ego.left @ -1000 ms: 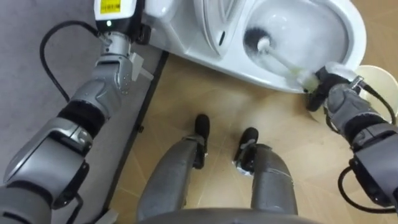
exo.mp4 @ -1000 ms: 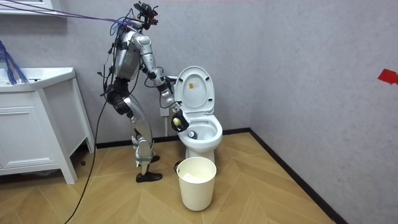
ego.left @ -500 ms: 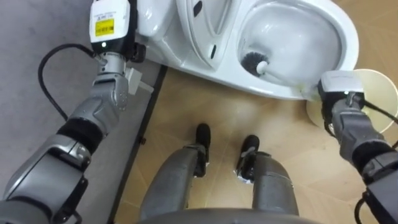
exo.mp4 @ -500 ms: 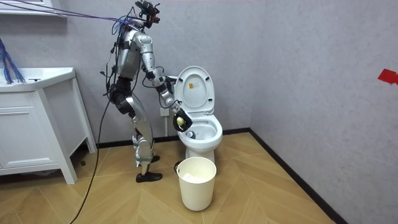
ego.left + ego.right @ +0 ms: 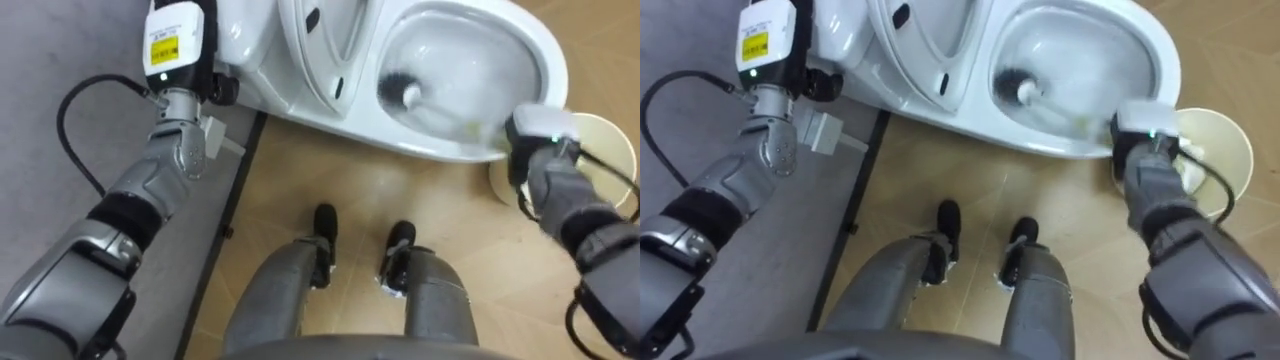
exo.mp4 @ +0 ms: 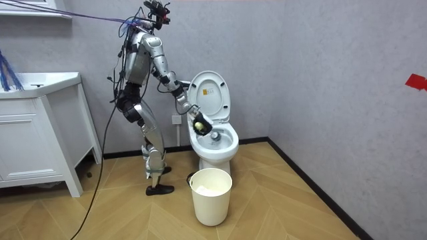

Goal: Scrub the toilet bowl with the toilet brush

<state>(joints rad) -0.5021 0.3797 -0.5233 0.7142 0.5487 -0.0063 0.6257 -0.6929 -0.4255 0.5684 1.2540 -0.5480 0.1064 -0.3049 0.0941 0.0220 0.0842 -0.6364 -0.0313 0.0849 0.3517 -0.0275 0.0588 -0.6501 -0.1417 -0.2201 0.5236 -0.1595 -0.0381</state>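
- Robot stands facing the toilet (image 5: 548, 52), lid (image 6: 208, 97) raised, upper body leaning towards the bowl.
- Change noted: the toilet brush (image 5: 398, 90) has its dark head further towards the lid side of the bowl than a moment ago, and in the room view the right arm has risen and pushed forward over the rim. The eye views have shifted a little as well, so part of that is the camera's own.
- Judgement: a scrubbing stroke across the bowl is under way, and the task is in progress, not finished.
- Right robot hand (image 5: 540, 165) sits at the near rim, closed on the end of the brush handle, which runs straight into it.
- Left robot hand (image 5: 178, 40) is beside the cistern and is cut off by the view's top edge; I cannot tell its state.
- The handle is smeared by motion, and contact between bristles and porcelain cannot be confirmed.
- Cream bin (image 6: 212, 200) stands just beside the toilet, partly behind the right forearm.
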